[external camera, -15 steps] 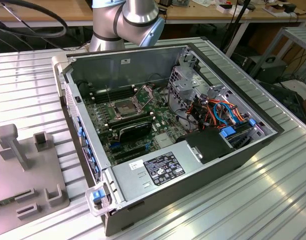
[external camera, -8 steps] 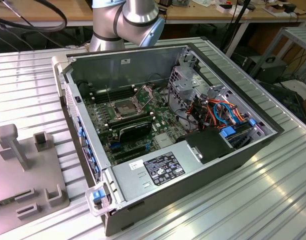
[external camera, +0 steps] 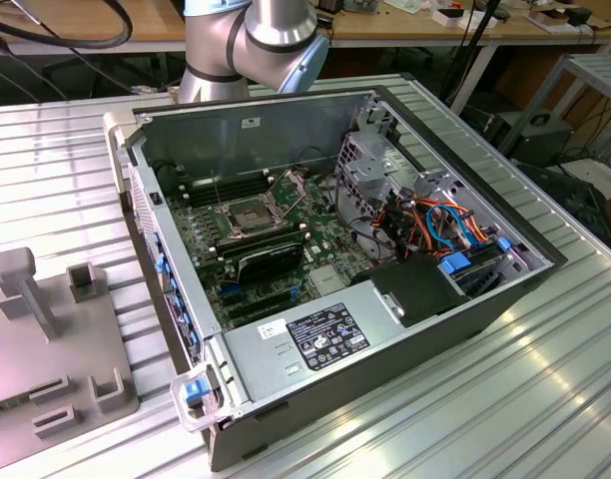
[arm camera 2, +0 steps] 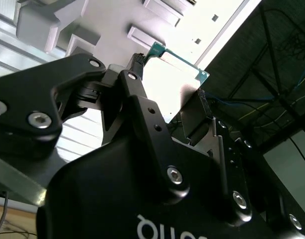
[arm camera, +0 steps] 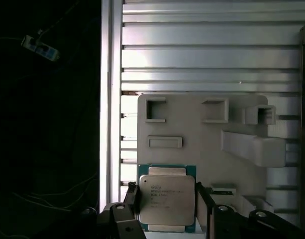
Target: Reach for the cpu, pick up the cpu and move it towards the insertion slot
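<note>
My jaws clamp the cpu [arm camera: 166, 198] by opposite edges, above the grey fixture tray [arm camera: 202, 132] on the table [arm camera: 192, 50]. Insertion slot [external camera: 248, 213] sits inside the open computer case [external camera: 256, 125]. Carry it level, grip firm.

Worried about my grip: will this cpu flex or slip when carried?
Probably stiff: the cpu shows a flat metal lid. Possibly slippery, since the gripper pinches only its thin edges. Probably light, being a thin plate.
</note>
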Available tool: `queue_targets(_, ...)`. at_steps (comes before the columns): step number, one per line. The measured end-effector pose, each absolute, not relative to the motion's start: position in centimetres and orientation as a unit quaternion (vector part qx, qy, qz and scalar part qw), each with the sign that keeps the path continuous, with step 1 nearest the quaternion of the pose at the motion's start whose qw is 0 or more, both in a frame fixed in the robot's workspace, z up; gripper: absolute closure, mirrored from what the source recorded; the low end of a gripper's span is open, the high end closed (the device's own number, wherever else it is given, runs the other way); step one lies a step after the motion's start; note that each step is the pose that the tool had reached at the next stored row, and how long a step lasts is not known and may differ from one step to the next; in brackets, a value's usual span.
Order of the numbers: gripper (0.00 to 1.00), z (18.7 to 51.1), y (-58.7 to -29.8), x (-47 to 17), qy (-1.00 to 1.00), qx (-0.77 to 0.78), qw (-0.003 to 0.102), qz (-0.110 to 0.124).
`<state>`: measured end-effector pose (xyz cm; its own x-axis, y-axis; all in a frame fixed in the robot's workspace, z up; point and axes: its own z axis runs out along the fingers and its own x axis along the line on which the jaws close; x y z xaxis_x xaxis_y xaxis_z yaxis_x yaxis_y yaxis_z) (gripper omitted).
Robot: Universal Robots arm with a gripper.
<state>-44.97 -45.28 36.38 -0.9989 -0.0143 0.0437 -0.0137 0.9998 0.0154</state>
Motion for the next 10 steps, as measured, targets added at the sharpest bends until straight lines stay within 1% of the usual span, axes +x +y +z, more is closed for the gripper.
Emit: queue_targets(10, 0.45, 37.8, -45.3, -45.0, -1.000, 0.007, 0.022, -0.008)
